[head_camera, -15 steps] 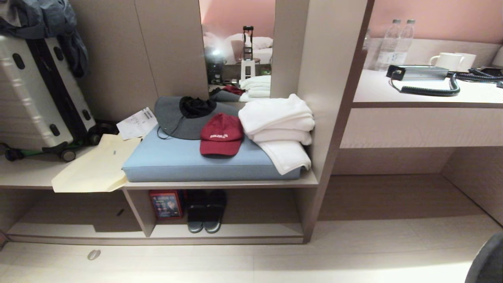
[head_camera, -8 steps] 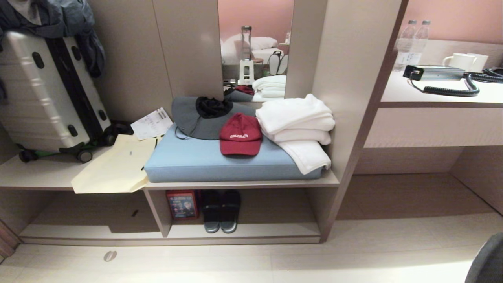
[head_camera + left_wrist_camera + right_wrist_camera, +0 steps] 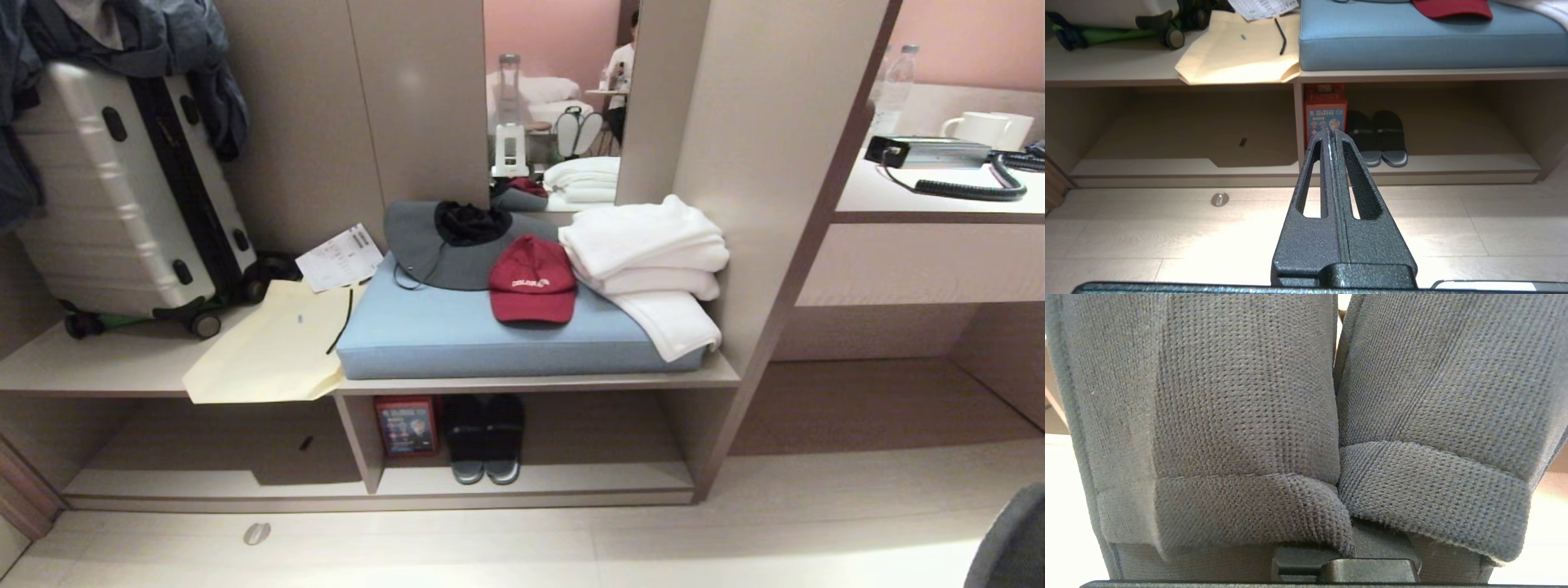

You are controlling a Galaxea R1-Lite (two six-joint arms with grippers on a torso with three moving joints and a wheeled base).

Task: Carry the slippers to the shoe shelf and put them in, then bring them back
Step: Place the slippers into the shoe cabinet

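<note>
Lettering (image 3: 531, 283) on red cap (image 3: 532, 280) too small to read.

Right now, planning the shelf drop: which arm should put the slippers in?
Right. The right gripper is shut on the slippers; the left gripper is shut and empty, pointing at the shelf.

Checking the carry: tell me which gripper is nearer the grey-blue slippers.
Right. The right gripper clamps the slippers; the left gripper hangs empty over the floor, facing the shelf.
</note>
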